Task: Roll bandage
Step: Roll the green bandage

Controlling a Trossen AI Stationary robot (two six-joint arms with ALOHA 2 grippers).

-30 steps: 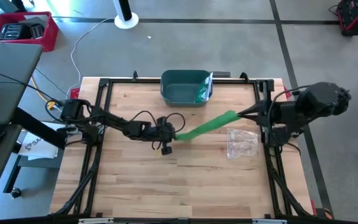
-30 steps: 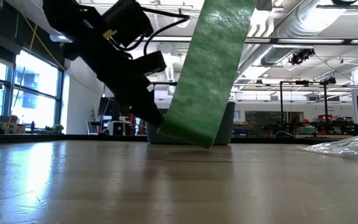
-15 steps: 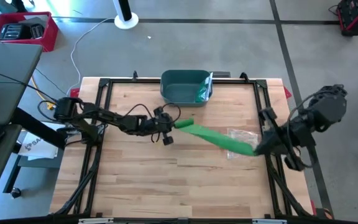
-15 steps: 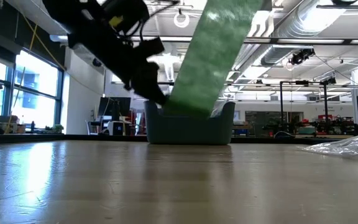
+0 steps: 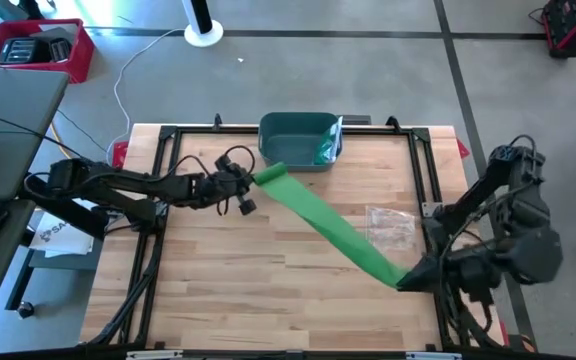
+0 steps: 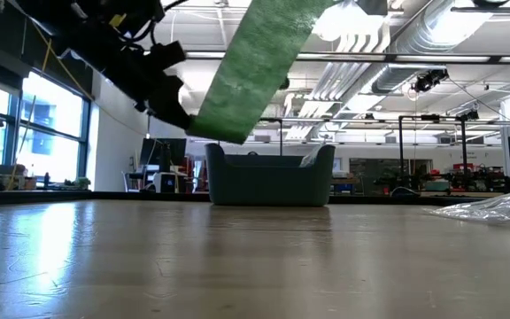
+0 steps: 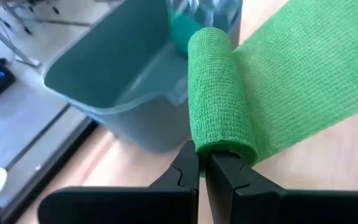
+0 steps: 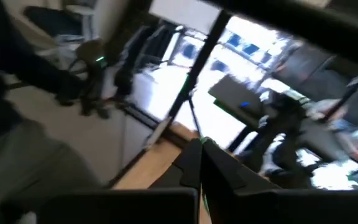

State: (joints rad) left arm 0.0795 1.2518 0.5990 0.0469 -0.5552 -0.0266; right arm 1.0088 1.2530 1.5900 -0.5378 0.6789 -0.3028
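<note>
- Left claw (image 5: 251, 181) is pinching shut on the bandage (image 5: 328, 226) roll, in the air just at 7 o'clock of the bin (image 5: 297, 139).
- Right claw (image 5: 404, 283), closed, is gripping the strip's far end at 4 o'clock.

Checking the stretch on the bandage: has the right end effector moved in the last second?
Yes. The right end effector swung from beside the plastic bag toward the table's near edge.

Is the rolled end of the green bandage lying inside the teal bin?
No, the rolled end of the bandage is held by the left tool in front of the bin, outside it.
</note>
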